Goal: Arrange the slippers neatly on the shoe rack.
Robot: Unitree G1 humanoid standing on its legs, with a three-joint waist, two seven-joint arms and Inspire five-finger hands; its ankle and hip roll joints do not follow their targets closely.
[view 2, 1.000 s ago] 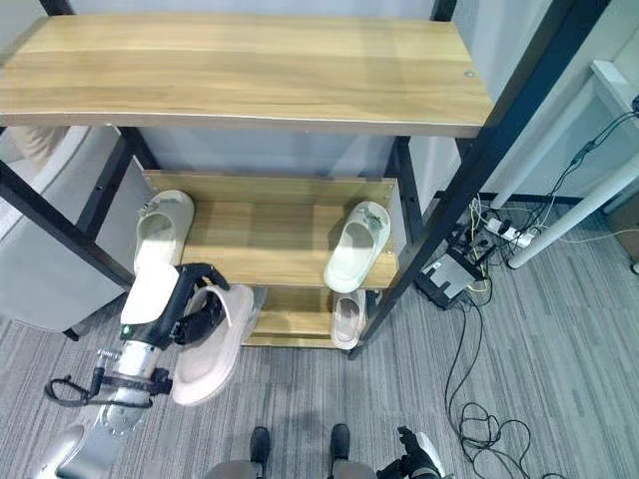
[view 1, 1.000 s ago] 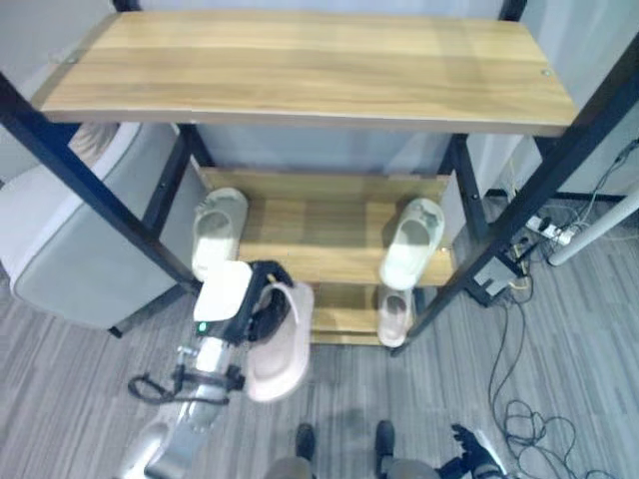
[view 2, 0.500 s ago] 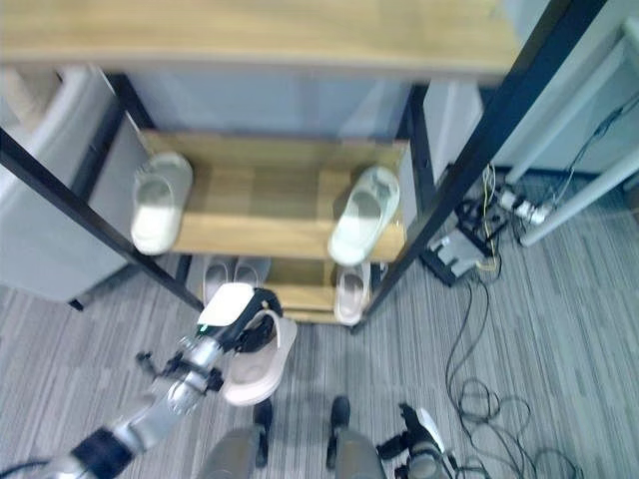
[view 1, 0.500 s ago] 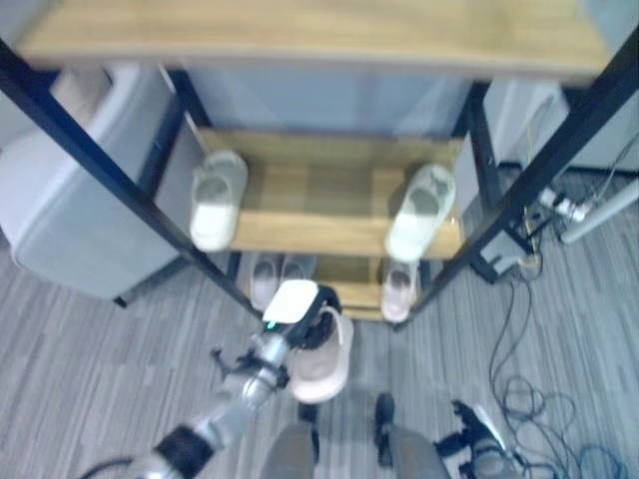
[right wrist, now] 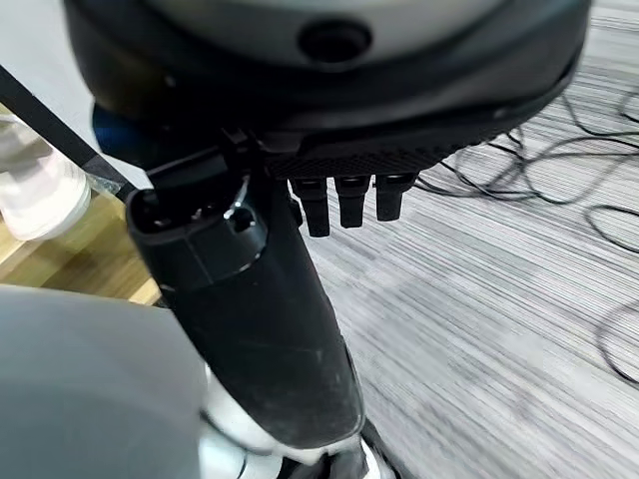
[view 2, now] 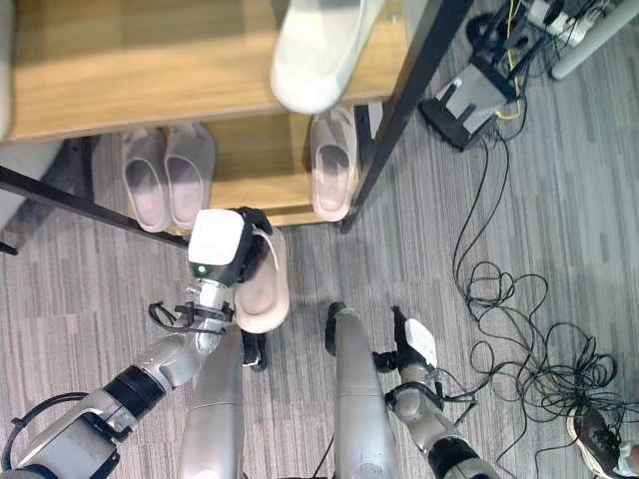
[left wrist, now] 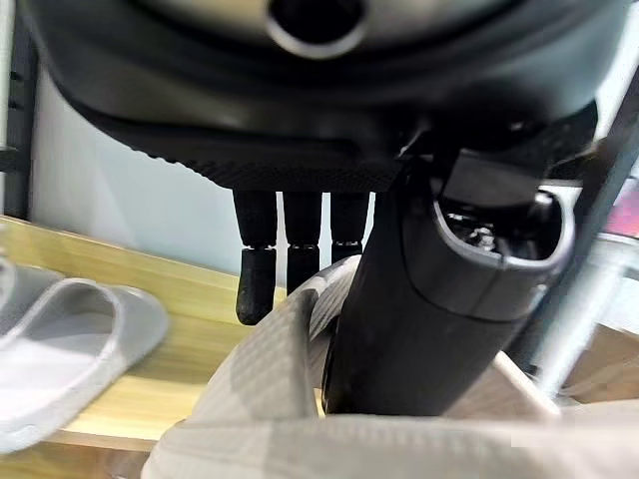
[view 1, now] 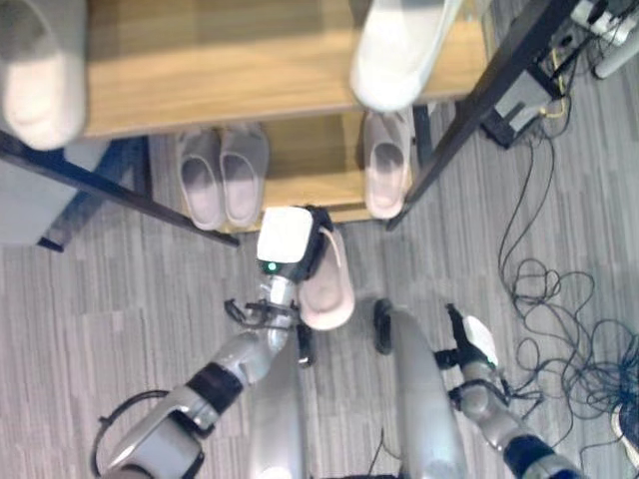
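Note:
My left hand is shut on a pale pink slipper, fingers and thumb curled round its strap. It hangs, toe towards the rack, over the floor just in front of the shoe rack's bottom shelf. On that shelf a matching pair lies at the left and a single pink slipper at the right. The middle shelf carries one white slipper at the left and another at the right. My right hand hangs low at the right, fingers relaxed and holding nothing.
Black rack posts slant down to the grey carpet on both sides. Loose black cables and a power strip lie on the floor to the right. A dark shoe sits at the far lower right.
The camera has tilted down, so the top shelf has left the picture. My left hand has carried the pink slipper right and down, from the rack's left post to the bottom shelf's front.

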